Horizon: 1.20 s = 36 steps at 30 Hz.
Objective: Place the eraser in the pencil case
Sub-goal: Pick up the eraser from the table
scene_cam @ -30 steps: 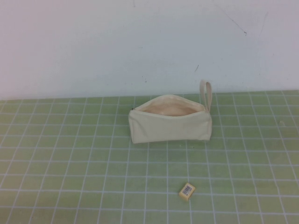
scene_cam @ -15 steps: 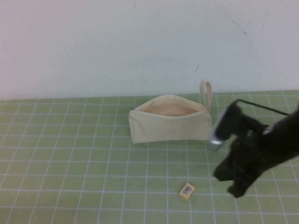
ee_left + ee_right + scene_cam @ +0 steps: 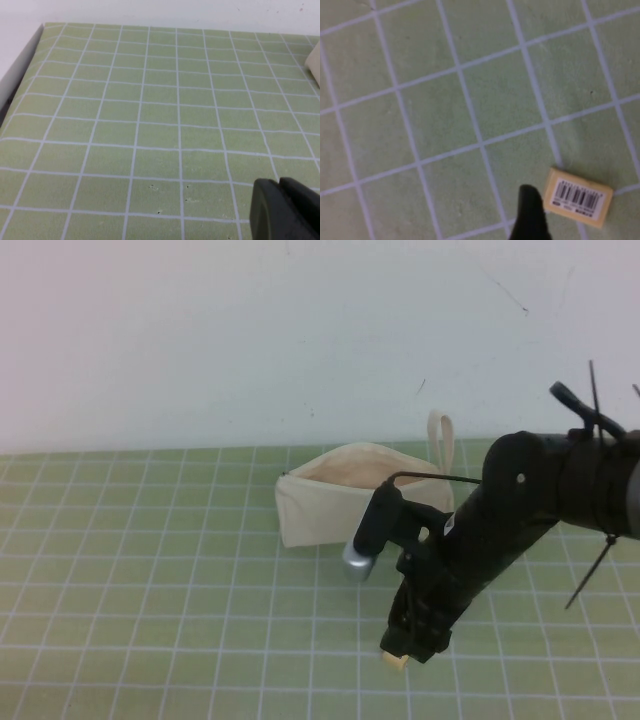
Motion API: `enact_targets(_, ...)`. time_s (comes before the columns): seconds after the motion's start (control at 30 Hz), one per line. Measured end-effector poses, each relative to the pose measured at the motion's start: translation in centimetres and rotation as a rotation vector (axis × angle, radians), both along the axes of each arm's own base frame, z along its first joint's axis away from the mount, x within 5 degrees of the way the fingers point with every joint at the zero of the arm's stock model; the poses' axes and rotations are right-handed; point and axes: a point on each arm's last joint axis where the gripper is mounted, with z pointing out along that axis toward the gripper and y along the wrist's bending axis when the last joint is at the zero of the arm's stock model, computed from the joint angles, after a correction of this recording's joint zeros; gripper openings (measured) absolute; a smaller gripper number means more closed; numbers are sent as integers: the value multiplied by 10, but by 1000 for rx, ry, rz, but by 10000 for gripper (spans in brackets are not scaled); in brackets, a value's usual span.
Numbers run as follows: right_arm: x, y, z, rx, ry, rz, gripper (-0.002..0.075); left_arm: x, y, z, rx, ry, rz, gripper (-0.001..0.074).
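Note:
The eraser (image 3: 579,201), a small tan-yellow block with a barcode label, lies flat on the green grid mat; in the high view only its edge (image 3: 393,661) shows under my right gripper (image 3: 410,640). The right gripper hangs just above it, open, with one dark finger (image 3: 530,217) close beside the eraser and the other out of frame. The cream pencil case (image 3: 320,502) stands behind, its mouth open upward and its loop strap (image 3: 441,440) at the right end; the right arm covers its right part. My left gripper (image 3: 280,210) is shut and empty, well above the mat.
The green grid mat (image 3: 150,580) covers the table up to a white wall (image 3: 200,340) at the back. A corner of the pencil case shows at the edge of the left wrist view (image 3: 315,62). The mat's edge (image 3: 20,60) shows in that view.
The right arm came in from the right and moved left and down, from beside the pencil case to directly over the eraser, now covering most of it. The pencil case and eraser have not moved.

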Motion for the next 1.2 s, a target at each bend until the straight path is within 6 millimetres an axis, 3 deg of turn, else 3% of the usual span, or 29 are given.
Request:
enact_targets(0.63, 10, 4, -44, -69, 92, -35, 466, 0, 0, 0, -2, 0, 0, -1)
enact_targets(0.83, 11, 5, -44, -64, 89, -39, 304, 0, 0, 0, -2, 0, 0, -1)
enact_targets(1.0, 15, 8, -39, -59, 91, -30, 304, 0, 0, 0, -2, 0, 0, -1)
enact_targets(1.2, 26, 18, -10, -30, 78, 7, 304, 0, 0, 0, -2, 0, 0, -1)
